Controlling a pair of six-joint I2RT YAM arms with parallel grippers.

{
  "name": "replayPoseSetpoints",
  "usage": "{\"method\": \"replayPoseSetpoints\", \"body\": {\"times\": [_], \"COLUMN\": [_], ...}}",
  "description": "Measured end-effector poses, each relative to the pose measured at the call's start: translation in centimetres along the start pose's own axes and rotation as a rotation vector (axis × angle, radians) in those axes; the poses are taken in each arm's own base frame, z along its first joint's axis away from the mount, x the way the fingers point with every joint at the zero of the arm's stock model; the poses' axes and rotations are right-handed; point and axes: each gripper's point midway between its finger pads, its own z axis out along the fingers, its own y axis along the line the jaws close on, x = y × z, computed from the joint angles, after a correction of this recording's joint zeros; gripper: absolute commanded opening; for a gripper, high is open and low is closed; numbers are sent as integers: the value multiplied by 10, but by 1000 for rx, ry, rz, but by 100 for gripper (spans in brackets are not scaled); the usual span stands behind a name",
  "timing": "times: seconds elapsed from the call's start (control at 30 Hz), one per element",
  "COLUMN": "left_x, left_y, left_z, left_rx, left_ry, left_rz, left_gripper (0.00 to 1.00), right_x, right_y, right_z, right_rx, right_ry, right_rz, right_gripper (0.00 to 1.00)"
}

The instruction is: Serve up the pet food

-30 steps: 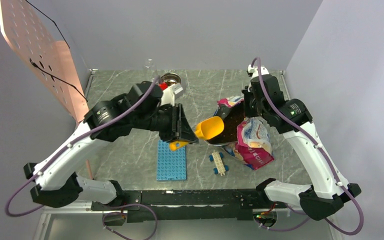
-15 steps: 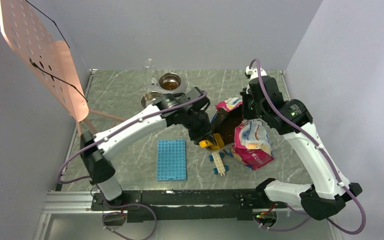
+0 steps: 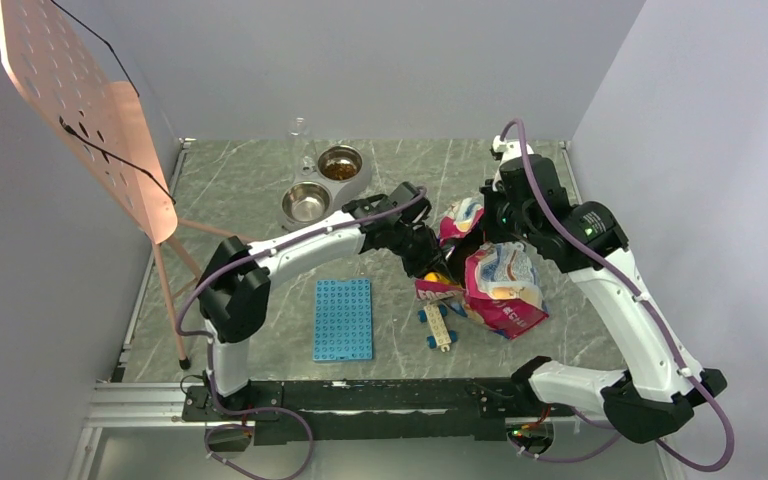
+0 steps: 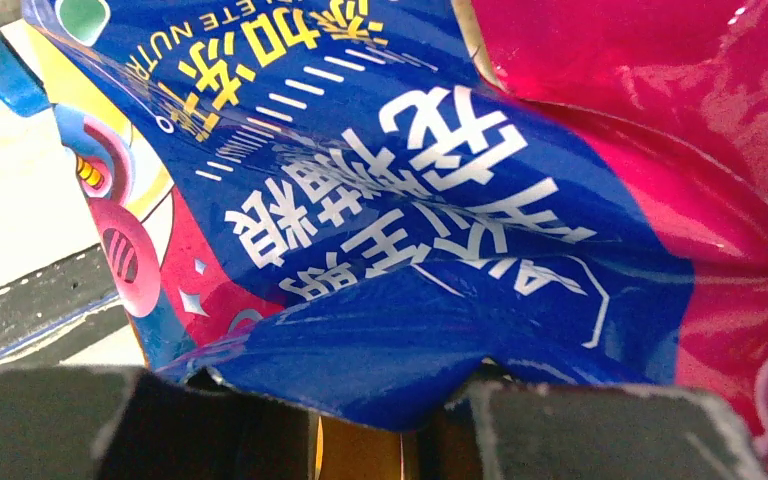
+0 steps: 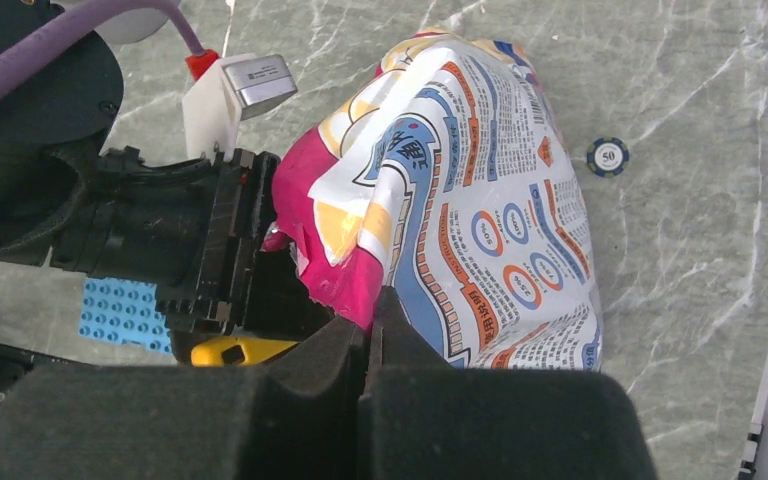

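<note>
left gripper (image 4: 360,435): your jaws, part closed, grip the yellow scoop (image 5: 232,350) at the pet food bag (image 5: 480,200) mouth.
right gripper (image 5: 372,335): fully closed, pinching the bag's pink edge.

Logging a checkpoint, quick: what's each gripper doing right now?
Left gripper: closed on the yellow scoop.
Right gripper: closed, pinching the edge of the food bag.
</note>
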Motion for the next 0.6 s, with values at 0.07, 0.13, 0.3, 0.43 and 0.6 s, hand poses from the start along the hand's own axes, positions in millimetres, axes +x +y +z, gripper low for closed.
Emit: {"method": "replayPoseSetpoints", "body": {"times": [0.07,0.13,0.3,0.43,0.6], "left_x": [-1,0,8,19,31], "left_y": [1,3,-5,-10,-15], "left_z": [4,3,-9,-27,-52], "left_rx": [45,94,280,431,566], "left_ry": [-1,-16,-65,-97,-123], "left_rz": [26,68,231,331,407], "left_gripper": [0,0,0,0,0], "right_x": [2,2,3,4,2], "right_y": [1,1,-2,-6,-14], "right_z": [-1,-2,-7,-11,-16], "right_rx": [-8,-12,-8,-1,32], "right_ry": [3,1,-25,-42,-67], "right_rz": [-1,-2,0,1,6], "right_gripper": [0,0,0,0,0]}}
